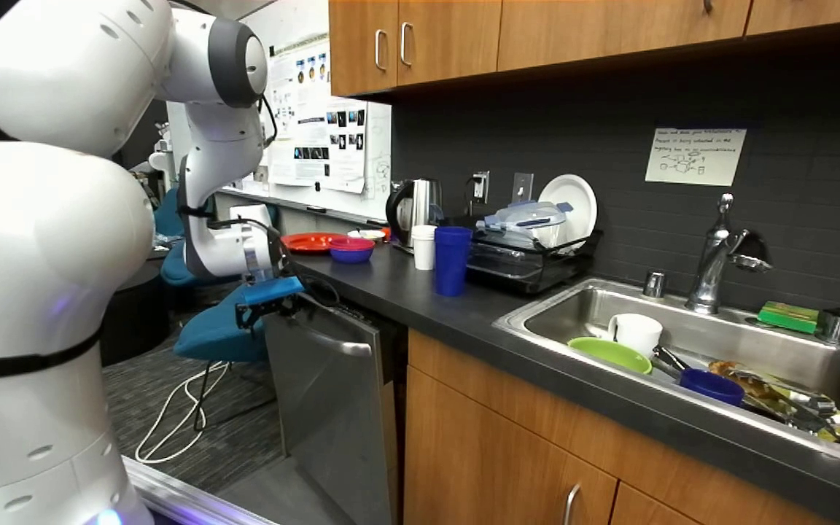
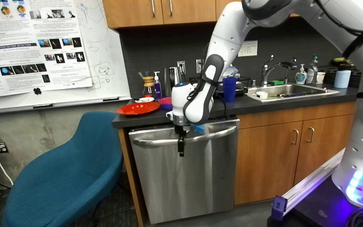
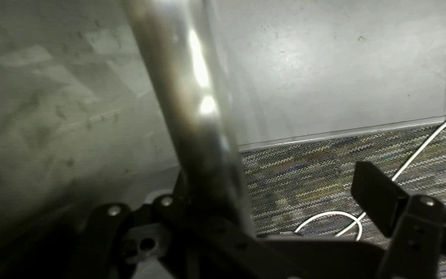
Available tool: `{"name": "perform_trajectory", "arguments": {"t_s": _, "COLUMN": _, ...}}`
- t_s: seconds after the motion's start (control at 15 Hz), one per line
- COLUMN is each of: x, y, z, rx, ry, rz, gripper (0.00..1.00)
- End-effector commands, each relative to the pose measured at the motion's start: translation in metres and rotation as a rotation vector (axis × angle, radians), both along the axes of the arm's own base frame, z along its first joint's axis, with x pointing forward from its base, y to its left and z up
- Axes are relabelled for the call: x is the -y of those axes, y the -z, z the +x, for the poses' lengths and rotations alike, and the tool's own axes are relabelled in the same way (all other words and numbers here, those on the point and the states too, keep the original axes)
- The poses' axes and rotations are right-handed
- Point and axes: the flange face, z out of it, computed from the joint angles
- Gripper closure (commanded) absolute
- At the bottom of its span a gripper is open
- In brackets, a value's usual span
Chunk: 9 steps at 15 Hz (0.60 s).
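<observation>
Handle point(image 3: 186, 77): it is running through the gap inside the claw point(image 3: 275, 190), lying nearer the door side than the middle.
Long axis: in an exterior view the handle is stretching sideways across the upper part of the steel door point(image 2: 184, 186), bowing outward; in the wrist view it is slanting from the top edge down toward the claw's base.
Claw spread: you are having it wide, one finger on each side of the handle, the spread running from door to room and so crossing the long axis; nothing is being clamped.
Door-side finger point(image 3: 167, 202): it is standing just beside the handle, which is hiding much of its pad in the wrist view; whether they are touching, you are not able to tell.
Outer finger point(image 3: 379, 197): it is standing well apart from the handle, showing against the carpet point(image 3: 304, 174) in the wrist view, so the bigger space is lying on this side.
Place along the handle: you are having the claw pointing down near its middle, between the end by the teal chair point(image 2: 65, 176) and the end by the wooden cabinet point(image 2: 263, 151).
Door tilt: in an exterior view the top is looking slightly leaned out from beneath the bench point(image 1: 391, 288).
Arm point(image 2: 227, 44): your only one, it is reaching in from the side where the sink point(image 1: 733, 343) is lying, its wrist hanging just in front of the bench edge.
</observation>
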Motion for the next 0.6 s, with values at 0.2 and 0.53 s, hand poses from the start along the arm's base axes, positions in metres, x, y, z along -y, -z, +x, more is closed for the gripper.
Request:
{"name": "perform_trajectory", "arguments": {"t_s": 0.2, "x": 0.002, "y": 0.046, "z": -0.037, "rx": -0.055, "ry": 0.053, "rz": 0.014, "gripper": 0.0}}
{"name": "perform_trajectory", "arguments": {"t_s": 0.53, "x": -0.002, "y": 0.047, "z": -0.042, "rx": -0.055, "ry": 0.038, "rz": -0.001, "gripper": 0.0}}
